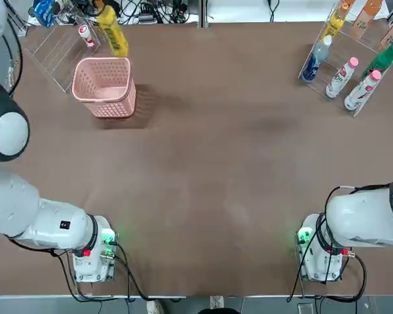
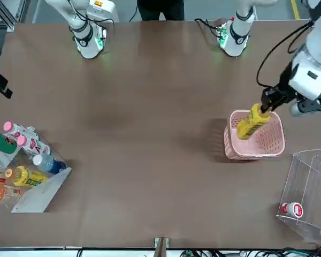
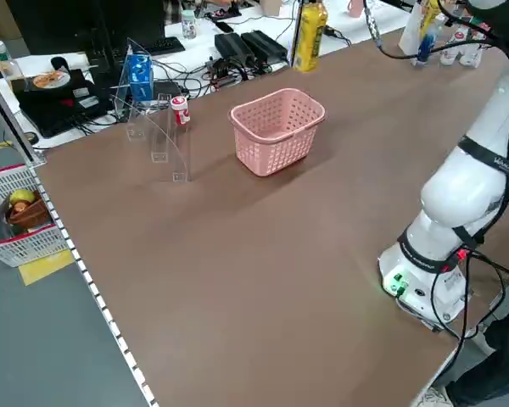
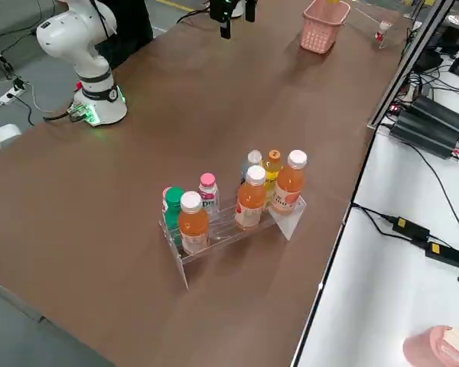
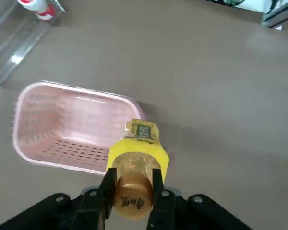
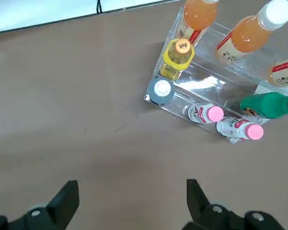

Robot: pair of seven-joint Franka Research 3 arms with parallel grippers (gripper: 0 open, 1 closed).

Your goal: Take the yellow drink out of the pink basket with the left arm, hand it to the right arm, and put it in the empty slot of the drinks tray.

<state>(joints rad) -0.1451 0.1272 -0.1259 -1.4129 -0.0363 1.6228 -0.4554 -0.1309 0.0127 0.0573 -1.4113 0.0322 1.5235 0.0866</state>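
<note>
Above one pink basket (image 2: 255,143) — one yellow drink (image 2: 250,122).

One pink basket (image 1: 105,88). One yellow drink (image 1: 112,31) above it. Eight bottles in the drinks tray (image 4: 228,225) at far right. One small red-and-white bottle (image 1: 86,34) far left.

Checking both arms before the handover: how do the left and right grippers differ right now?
The left gripper is shut on the yellow drink, held above the pink basket; the right gripper is open and empty. The left is over the basket corner; the right hovers near the drinks tray. Both have black fingers.
</note>
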